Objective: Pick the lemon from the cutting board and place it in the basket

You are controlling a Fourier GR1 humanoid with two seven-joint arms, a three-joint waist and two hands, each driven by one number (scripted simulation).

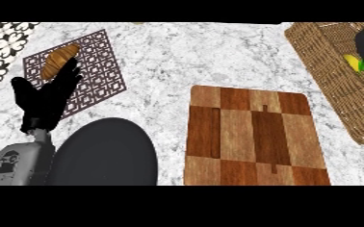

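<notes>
At the far left of the counter (177, 53), the robot's left hand (44, 94) stands up from its grey forearm, with the fingers straight and a little spread, holding nothing. The fingertips overlap the lower part of a brown patterned mat (99, 72) which lies flat on the marble. On the upper left part of this mat lies a croissant (59, 60), tilted, and the tip of one finger is just beside its lower end; I cannot tell if they touch. Under the hand, near the lower edge, there is a dark round plate (107, 154), partly covered by the forearm at its left side.

In the middle and to the right lies the wooden cutting board (252, 134), made of light and dark squares. Nothing is on it.

At the right edge, the wicker basket (320, 53) is seen only in part. Inside it, at the very border of the view, the yellow lemon (352, 61) shows, and a black shape (359, 45), probably the right hand, is above and against it. So little of this hand is visible that I cannot tell whether its fingers are curled around the lemon or spread.
</notes>
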